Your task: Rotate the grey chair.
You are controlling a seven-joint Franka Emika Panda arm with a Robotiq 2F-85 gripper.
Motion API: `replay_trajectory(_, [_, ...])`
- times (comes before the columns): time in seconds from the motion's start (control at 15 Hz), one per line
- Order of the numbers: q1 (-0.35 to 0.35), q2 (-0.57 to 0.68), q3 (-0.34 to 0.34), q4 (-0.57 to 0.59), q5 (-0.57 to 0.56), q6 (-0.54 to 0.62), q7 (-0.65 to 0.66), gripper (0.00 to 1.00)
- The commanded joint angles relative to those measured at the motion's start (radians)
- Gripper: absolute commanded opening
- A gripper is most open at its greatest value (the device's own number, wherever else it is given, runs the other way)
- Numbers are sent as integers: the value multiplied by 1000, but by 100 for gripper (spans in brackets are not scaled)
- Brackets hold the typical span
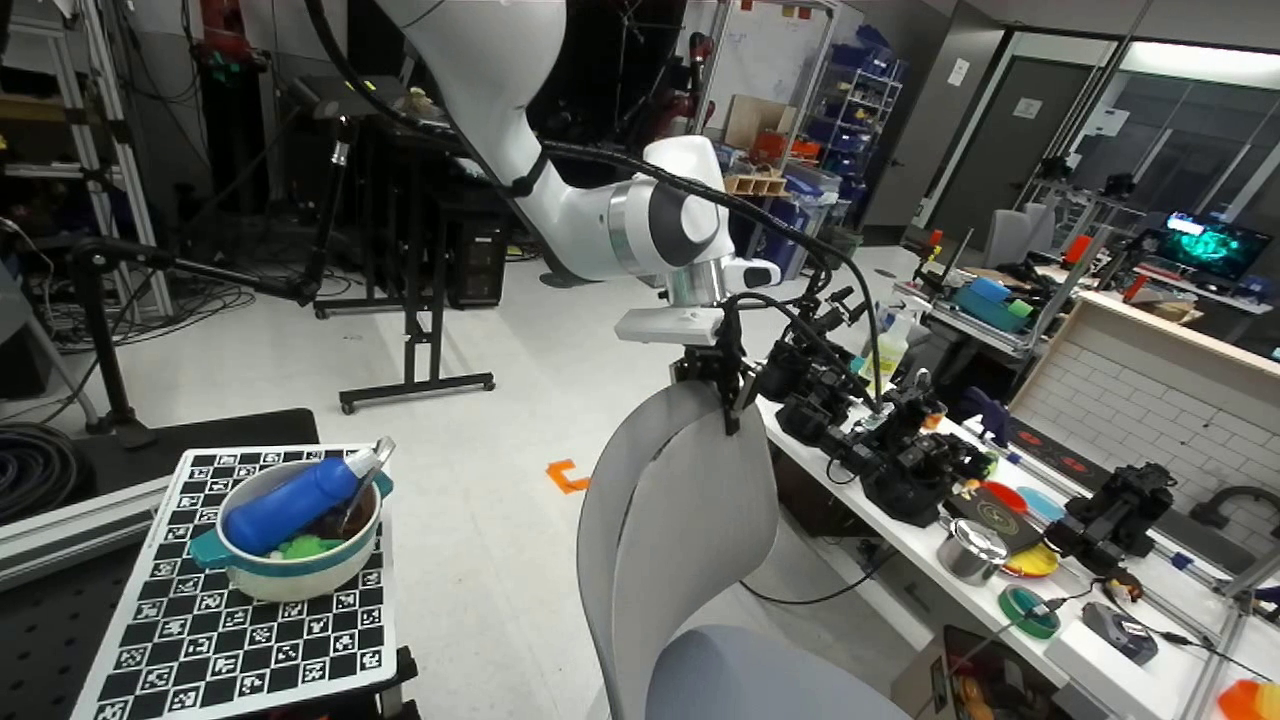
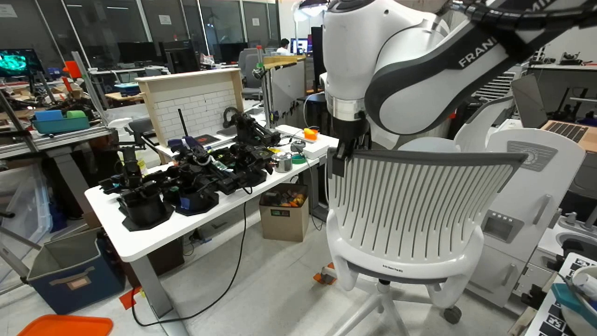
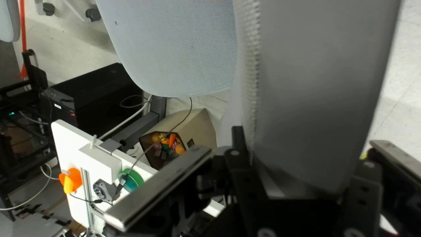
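The grey chair (image 1: 690, 500) stands on the floor, its curved, slatted backrest (image 2: 396, 259) upright in both exterior views. At one upper corner of that backrest my gripper (image 1: 737, 405) reaches down from above and straddles the top edge. The same corner has the gripper (image 2: 343, 163) on it in an exterior view. In the wrist view the backrest (image 3: 312, 98) fills the space between the fingers, with one finger (image 3: 239, 144) against its mesh side. The far finger is partly hidden behind the backrest's edge. Below lies the padded light-grey seat (image 3: 177, 49).
Alongside the chair runs a white table (image 2: 109, 219) with several black robot arms (image 2: 144, 205). A beige bin (image 2: 284, 224) of toys and a black cable (image 2: 242, 242) are on the floor. A play kitchen (image 2: 527, 196) and a pot (image 1: 290, 575) on a patterned board (image 1: 330, 650) are nearby.
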Motion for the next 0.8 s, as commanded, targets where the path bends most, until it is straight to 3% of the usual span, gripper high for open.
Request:
replay_trajectory(0.0, [37, 65, 16, 49, 3, 37, -21, 4])
replay_trajectory(0.33, [74, 43, 37, 37, 12, 36, -28, 4])
replay_trajectory(0.73, [85, -105, 81, -145, 28, 49, -54, 4])
